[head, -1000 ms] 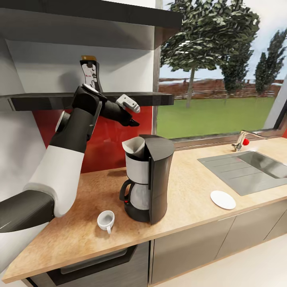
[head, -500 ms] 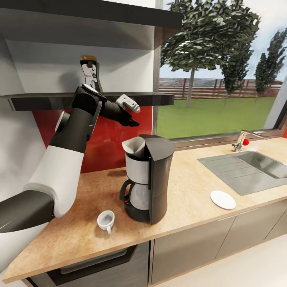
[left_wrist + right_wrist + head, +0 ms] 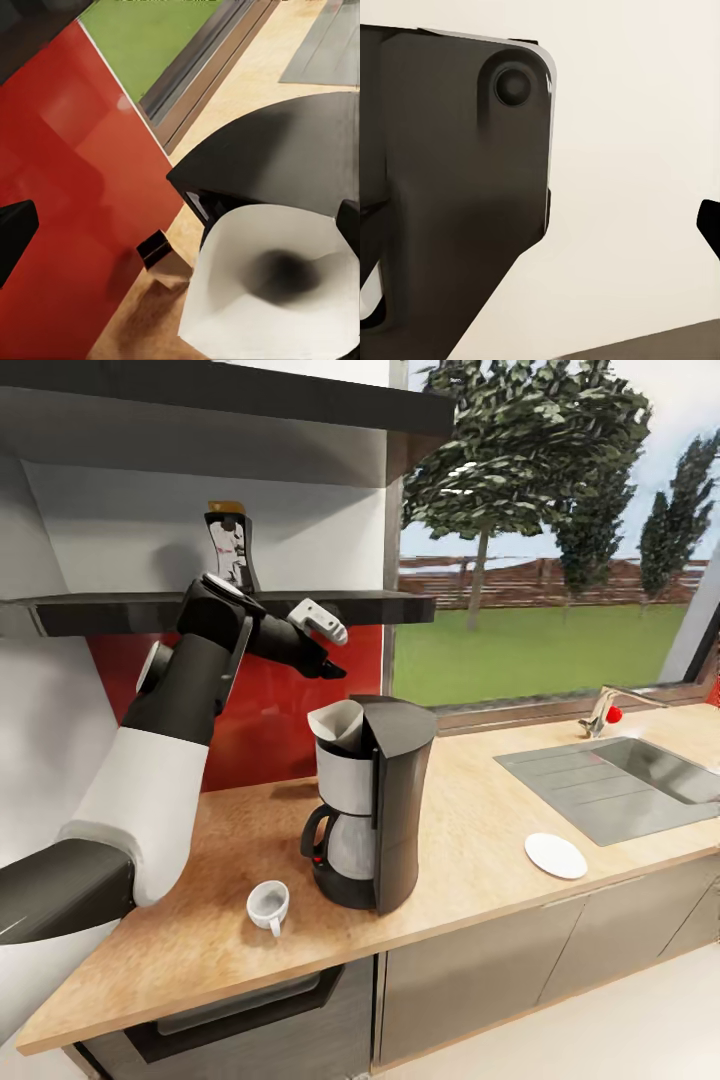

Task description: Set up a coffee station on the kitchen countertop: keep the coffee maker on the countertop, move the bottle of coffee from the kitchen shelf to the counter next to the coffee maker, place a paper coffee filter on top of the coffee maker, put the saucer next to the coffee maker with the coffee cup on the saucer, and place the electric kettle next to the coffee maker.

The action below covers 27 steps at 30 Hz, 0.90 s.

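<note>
Head view: one coffee maker (image 3: 375, 805) on the surface (image 3: 480, 840), one paper filter (image 3: 338, 726) on top, one cup (image 3: 268, 905) near-left, one saucer (image 3: 556, 855) right, one coffee bottle (image 3: 229, 547) on shelf (image 3: 330, 607). Left fingers (image 3: 330, 660) spread, empty; right fingers: cannot tell.

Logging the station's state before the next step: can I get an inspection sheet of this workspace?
Surface: wooden countertop, sink set in it.
Job's things: coffee maker upright, paper filter on top; coffee cup beside it, off the saucer; coffee bottle on shelf.
Clutter: nothing seen.
Grippers: left gripper open above the coffee maker, empty; right cannot tell.
Cables: nothing seen.
Surroundings: red backsplash, window, faucet.
</note>
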Motion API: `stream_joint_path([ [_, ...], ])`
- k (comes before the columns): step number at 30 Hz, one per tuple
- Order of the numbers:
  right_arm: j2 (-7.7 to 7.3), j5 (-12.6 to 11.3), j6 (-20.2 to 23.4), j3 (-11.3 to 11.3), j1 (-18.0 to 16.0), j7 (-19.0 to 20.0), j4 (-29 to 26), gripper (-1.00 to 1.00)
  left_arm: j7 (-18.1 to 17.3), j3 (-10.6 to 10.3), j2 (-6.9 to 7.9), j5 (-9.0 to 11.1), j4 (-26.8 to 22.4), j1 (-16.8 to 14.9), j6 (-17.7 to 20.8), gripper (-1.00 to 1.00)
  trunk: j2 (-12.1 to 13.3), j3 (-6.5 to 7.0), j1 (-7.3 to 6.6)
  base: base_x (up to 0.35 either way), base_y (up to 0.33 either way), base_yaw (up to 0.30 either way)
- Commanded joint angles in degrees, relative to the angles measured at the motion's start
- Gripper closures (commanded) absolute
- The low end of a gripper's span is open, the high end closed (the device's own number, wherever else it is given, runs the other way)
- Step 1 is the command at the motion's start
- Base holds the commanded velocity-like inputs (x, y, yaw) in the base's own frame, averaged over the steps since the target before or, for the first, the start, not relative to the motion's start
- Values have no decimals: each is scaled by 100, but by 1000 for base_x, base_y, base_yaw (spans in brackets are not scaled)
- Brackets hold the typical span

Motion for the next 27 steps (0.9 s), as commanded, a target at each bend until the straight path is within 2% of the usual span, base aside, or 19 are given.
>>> stream_joint_path([
  [1,1,41,-2,-1,2,-28,-9,-100,-61,19,0,-59,-7,-6,30,-100,-13,-12,1,-269,0,0],
  [9,1,38,-2,0,2,-28,-16,-100,-41,179,38,-61,-13,34,14,-100,-13,-12,1,-319,0,0],
  [15,1,40,-2,-1,2,-28,-95,-100,-25,249,282,-59,-14,102,7,-100,-13,-12,1,-194,0,0],
  [21,1,39,-2,1,2,-28,-119,-100,-24,308,514,-57,-14,125,4,-100,-13,-12,1,-32,0,0],
  [27,1,39,-2,1,2,-28,-130,-100,-23,421,757,-51,-28,299,-8,-100,-13,-12,1,-4,0,74],
])
